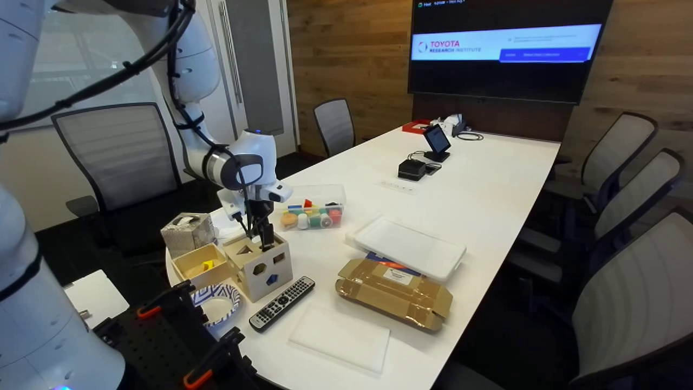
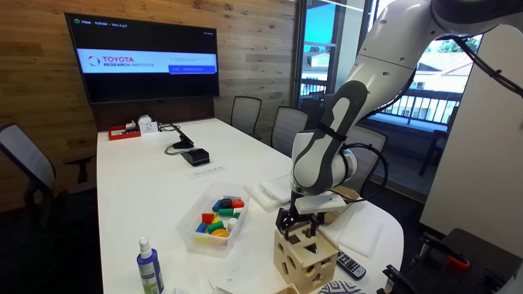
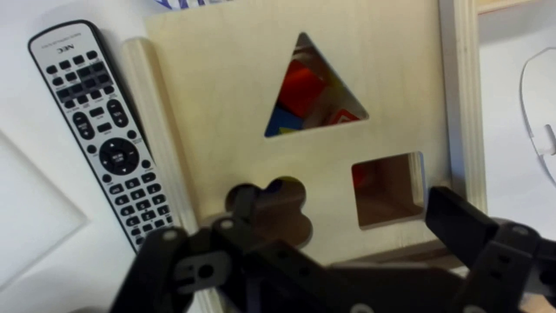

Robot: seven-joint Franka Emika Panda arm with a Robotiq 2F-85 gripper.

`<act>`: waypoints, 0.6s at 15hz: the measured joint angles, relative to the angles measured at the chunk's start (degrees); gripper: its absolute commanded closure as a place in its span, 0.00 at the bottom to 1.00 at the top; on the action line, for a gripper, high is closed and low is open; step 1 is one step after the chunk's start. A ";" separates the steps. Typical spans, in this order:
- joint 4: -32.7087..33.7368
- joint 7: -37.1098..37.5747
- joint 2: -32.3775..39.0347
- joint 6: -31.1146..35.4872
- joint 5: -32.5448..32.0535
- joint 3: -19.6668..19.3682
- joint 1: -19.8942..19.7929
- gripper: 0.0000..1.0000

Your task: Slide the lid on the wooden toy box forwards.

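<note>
Visibly, the wooden toy box (image 2: 300, 275) holds coloured pieces (image 3: 299, 89) under its lid (image 3: 317, 151).

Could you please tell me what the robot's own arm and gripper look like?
The arm is white and rounded, with dark grey panels and a small blue light. Black cables run along it, held by black bands. The gripper is mostly black, with two blocky fingers and pale round pins. A white block is mounted above it.
</note>
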 measured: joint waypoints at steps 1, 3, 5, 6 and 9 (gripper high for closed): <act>0.45 0.00 -0.01 -1.40 0.02 0.01 0.01 0.00; 1.28 0.00 -0.01 -4.20 0.14 0.11 0.01 0.00; 1.93 0.00 -0.01 -6.57 0.39 0.27 0.00 0.00; 2.16 -0.06 -0.01 -7.63 0.78 0.42 -0.03 0.00; 2.59 -0.48 0.03 -10.52 2.65 1.46 -0.67 0.00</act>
